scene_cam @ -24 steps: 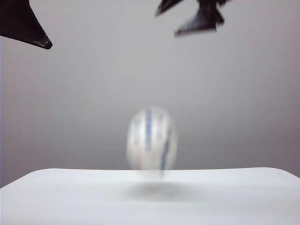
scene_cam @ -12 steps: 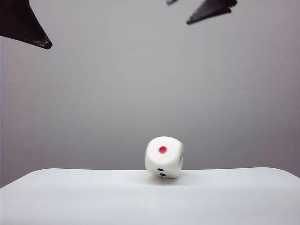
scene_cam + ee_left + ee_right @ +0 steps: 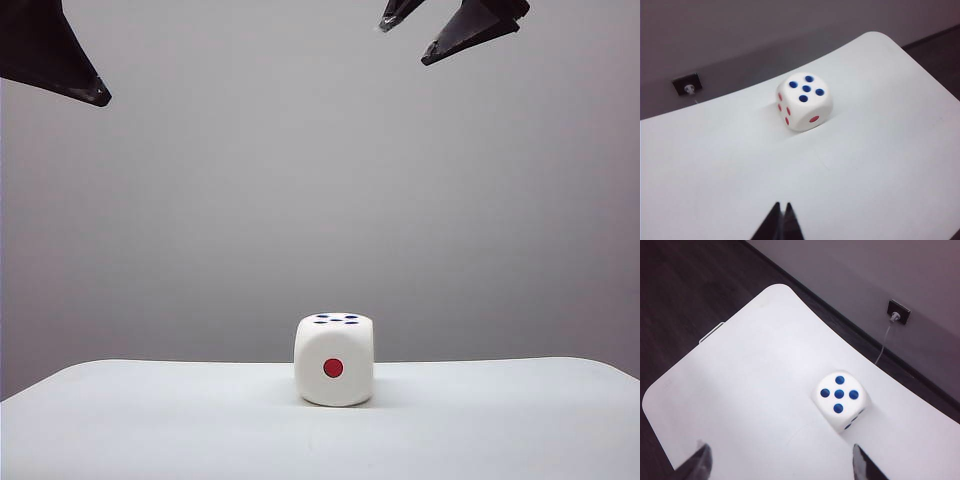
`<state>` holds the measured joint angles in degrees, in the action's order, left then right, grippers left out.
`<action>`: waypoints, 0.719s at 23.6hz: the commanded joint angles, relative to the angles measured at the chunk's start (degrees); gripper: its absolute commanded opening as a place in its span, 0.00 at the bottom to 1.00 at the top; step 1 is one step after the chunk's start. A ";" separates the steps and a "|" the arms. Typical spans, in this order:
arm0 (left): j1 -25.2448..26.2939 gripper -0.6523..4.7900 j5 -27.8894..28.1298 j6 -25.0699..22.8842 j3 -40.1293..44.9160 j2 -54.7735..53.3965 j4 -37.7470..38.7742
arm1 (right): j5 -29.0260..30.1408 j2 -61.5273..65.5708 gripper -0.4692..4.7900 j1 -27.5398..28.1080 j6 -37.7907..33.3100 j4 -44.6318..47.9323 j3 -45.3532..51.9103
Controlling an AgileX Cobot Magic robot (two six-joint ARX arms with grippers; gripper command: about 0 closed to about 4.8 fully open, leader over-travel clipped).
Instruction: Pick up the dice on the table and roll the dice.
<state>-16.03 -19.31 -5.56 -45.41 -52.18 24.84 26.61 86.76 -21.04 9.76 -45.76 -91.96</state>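
The dice (image 3: 334, 360) rests still on the white table (image 3: 150, 420), five blue pips up and its red pip facing the exterior camera. It also shows as a white cube (image 3: 804, 101) in the left wrist view and as the five-pip dice (image 3: 839, 401) in the right wrist view. My right gripper (image 3: 405, 38) hangs high above and right of the dice, open and empty, its fingers wide apart around the right gripper's gap (image 3: 780, 460). My left gripper (image 3: 95, 92) stays at the upper left, shut with nothing in it, tips together (image 3: 781, 206), well away from the dice.
The table's rounded edge (image 3: 775, 287) drops to dark floor (image 3: 685, 285). A wall socket with a white cable (image 3: 899, 312) sits on the grey wall behind; the same socket (image 3: 687, 84) appears in the left wrist view.
The dice fell as a blur, bounced tilted on the table, then settled flat slightly left. The right gripper drew to the right. The left gripper stayed put.
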 commanded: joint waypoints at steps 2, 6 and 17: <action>0.02 0.11 0.02 -0.20 -0.13 0.11 0.11 | 0.26 -0.57 0.76 0.04 0.13 0.22 -0.26; 0.04 0.11 0.57 -1.60 -0.13 0.13 0.02 | 0.11 -0.59 0.62 0.04 0.13 -2.69 -0.26; 0.11 0.11 14.14 -1.53 -0.11 0.59 3.67 | -17.09 -12.92 0.07 0.13 -1.03 -5.49 10.99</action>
<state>-15.99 -5.37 -6.83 -45.41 -51.75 28.08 10.20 74.65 -20.73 9.02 -51.09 -82.00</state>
